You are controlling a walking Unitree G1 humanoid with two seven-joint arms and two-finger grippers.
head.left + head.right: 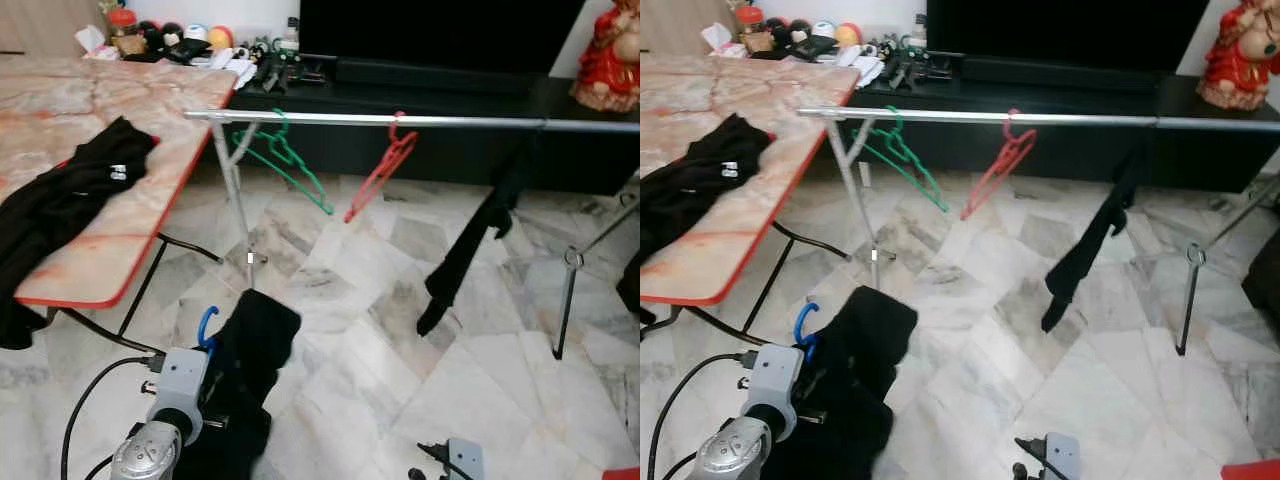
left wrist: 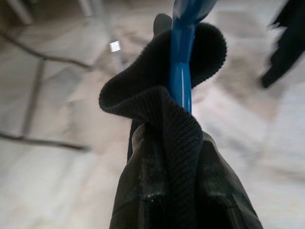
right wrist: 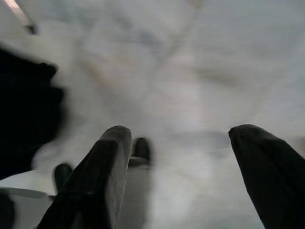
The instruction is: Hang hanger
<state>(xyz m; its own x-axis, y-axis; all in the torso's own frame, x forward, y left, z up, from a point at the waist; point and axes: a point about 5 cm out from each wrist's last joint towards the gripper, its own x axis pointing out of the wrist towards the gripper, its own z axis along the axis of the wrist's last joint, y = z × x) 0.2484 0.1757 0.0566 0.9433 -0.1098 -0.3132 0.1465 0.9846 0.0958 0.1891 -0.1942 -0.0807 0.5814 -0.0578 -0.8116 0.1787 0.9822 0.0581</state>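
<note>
The left end effector (image 1: 205, 385) is clamped on the blue hanger (image 2: 182, 71), whose neck pokes through a black garment (image 1: 250, 370) so the hook stays free. The rail (image 1: 400, 120) lies at twelve o'clock. The right end effector (image 3: 190, 176), fingers apart, is moving at four o'clock.

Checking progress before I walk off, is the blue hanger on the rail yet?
Not yet. The blue hanger, carrying black clothing, sits low by the left gripper, below the rail.
</note>
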